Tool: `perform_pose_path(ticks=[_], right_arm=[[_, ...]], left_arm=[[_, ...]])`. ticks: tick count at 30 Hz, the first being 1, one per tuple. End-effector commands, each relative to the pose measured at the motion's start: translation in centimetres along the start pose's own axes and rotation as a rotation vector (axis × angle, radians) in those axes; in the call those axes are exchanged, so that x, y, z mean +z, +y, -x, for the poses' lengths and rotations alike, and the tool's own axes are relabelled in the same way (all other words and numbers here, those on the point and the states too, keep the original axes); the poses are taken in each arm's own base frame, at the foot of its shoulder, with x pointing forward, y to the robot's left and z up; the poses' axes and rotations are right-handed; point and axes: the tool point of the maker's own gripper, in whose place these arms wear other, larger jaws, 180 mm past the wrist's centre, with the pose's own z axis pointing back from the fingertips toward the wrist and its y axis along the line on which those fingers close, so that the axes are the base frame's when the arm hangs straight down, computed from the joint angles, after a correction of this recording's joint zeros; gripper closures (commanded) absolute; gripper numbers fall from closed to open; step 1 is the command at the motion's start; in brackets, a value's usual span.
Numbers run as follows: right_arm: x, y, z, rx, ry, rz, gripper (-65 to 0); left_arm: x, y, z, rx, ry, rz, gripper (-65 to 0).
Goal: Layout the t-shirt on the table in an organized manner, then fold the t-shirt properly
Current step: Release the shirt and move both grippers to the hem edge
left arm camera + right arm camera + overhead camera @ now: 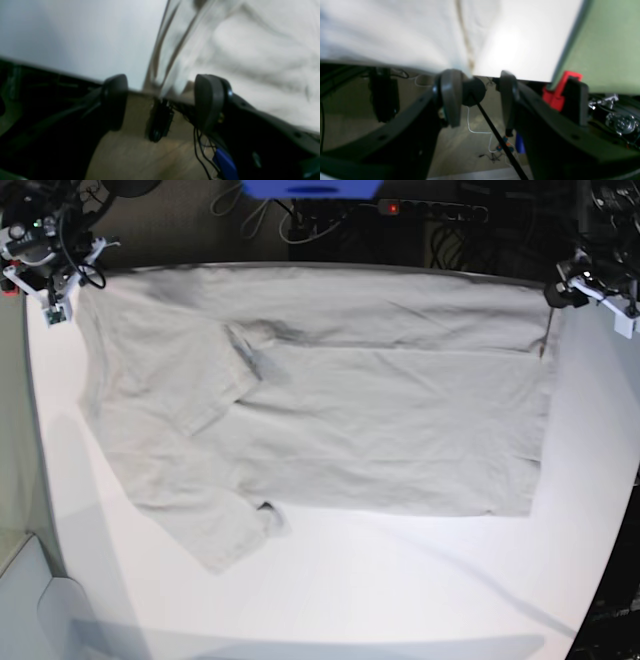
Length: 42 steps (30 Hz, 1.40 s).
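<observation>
The light grey-beige t-shirt (380,410) lies spread out and flat on the white table (400,580), hem to the right, a short sleeve (225,530) at front left, and a folded-over patch near the collar area (250,345). My left gripper (162,100) is open at the table's far edge, its jaws on either side of the shirt's hem corner (250,50); in the base view it (560,292) is at the far right corner. My right gripper (478,96) is open at the far edge by the shirt's (395,32) other far corner, at the far left in the base view (60,300).
Beyond the table's far edge are a power strip with a red light (430,210), cables and a blue object (310,188). A red clamp (557,95) and a green panel (607,45) sit beside the right gripper. Floor shows below both grippers.
</observation>
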Motion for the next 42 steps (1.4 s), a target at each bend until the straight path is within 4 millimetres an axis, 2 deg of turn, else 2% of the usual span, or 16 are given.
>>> perform_pose_path(ticks=[1,7,9,11,14,16,18,20,22,26,28,31,34,36,40,42], right_arm=[[0.5,-0.9,-0.5,0.005,-0.022,0.028,-26.5],[0.7,-1.8,-0.7,0.021,-0.024,0.045,-26.4],[0.7,-2.5,-1.2,0.034,-0.035,0.060,-26.4],[0.8,-3.4,-2.4,0.034,-0.060,0.083,-26.4],[1.3,-5.8,-3.9,0.018,-0.092,0.139,-26.6],[1.7,-7.3,-5.6,-0.001,-0.135,0.176,-26.8],[2.1,-8.4,-7.9,-0.020,-0.194,0.201,-27.1],[2.6,-9.3,-10.8,-0.026,-0.263,0.223,-29.0],[3.0,-9.3,-13.8,-0.025,-0.331,0.220,-31.6],[2.0,-8.9,-19.2,0.033,-0.377,0.205,-34.4],[0.8,-8.5,-21.5,0.069,-0.362,0.202,-35.0],[-1.7,-7.9,-23.7,0.107,-0.304,0.174,-35.2],[-3.8,-7.2,-26.4,0.096,-0.319,0.107,-35.2],[-5.2,-6.7,-28.4,0.072,-0.352,0.045,-35.2],[-7.6,-4.8,-31.9,0.021,-0.418,-0.094,-35.2],[-8.7,-4.5,-32.8,-0.006,-0.448,-0.146,-35.2]], left_arm=[[1.0,0.5,-1.8,-0.014,-0.054,-0.012,-41.3],[3.1,3.1,-3.2,0.042,-0.130,-0.074,-41.3],[4.0,4.0,-4.2,0.067,-0.176,-0.094,-41.4],[5.2,4.8,-6.1,0.070,-0.233,-0.113,-41.4],[6.3,5.4,-7.8,0.086,-0.295,-0.125,-41.4],[7.4,5.7,-10.4,0.088,-0.369,-0.131,-41.4],[7.6,5.1,-12.5,0.096,-0.419,-0.110,-41.4],[7.7,3.4,-15.3,0.082,-0.483,-0.070,-41.4],[7.3,1.5,-17.5,0.054,-0.515,-0.025,-41.5],[5.6,-3.2,-21.2,-0.034,-0.533,0.057,-41.5],[4.6,-5.1,-22.4,-0.110,-0.531,0.046,-41.5],[2.4,-9.0,-23.4,-0.233,-0.521,0.055,-41.5],[1.3,-11.8,-24.8,-0.343,-0.552,0.049,-41.5],[-0.3,-13.6,-25.5,-0.408,-0.551,0.053,-41.6],[-3.5,-15.7,-26.6,-0.444,-0.531,0.080,-41.6],[-5.0,-16.1,-27.0,-0.428,-0.519,0.103,-41.6]])
